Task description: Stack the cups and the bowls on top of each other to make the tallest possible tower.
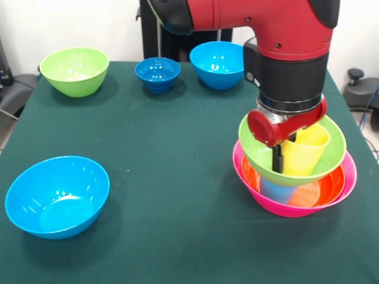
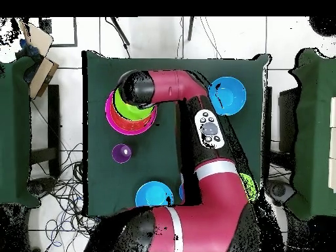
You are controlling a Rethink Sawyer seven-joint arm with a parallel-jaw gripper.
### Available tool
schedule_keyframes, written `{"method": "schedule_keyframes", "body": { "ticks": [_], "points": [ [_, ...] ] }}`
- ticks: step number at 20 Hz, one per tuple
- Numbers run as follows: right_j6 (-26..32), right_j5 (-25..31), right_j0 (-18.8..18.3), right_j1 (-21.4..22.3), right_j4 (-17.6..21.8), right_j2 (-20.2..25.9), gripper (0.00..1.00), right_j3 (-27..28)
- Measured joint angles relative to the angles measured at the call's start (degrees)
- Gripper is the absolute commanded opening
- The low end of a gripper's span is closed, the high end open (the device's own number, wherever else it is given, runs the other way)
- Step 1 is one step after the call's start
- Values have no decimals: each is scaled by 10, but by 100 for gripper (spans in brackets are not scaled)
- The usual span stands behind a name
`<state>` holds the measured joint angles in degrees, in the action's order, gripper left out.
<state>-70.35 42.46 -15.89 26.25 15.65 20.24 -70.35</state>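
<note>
Now | tool: grip state unreadable | under it: yellow cup in green bowl atop tower

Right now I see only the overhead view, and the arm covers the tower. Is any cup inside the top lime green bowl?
Observer: Yes, a yellow plastic cup sits in the top lime green plastic bowl.
Operator: What is under that bowl?
Observer: A light blue plastic cup, inside the orange plastic bowl, which sits in the large pink plastic bowl.
Operator: Where is the small footed bowl?
Observer: The small dark-blue footed bowl stands between the second lime green bowl and a bright blue plastic bowl.
</note>
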Motion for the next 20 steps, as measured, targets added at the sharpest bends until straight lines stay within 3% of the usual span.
{"method": "schedule_keyframes", "body": {
  "ticks": [20],
  "points": [
    [0,0,-5,7,-1,-1,0,-5]
  ]
}}
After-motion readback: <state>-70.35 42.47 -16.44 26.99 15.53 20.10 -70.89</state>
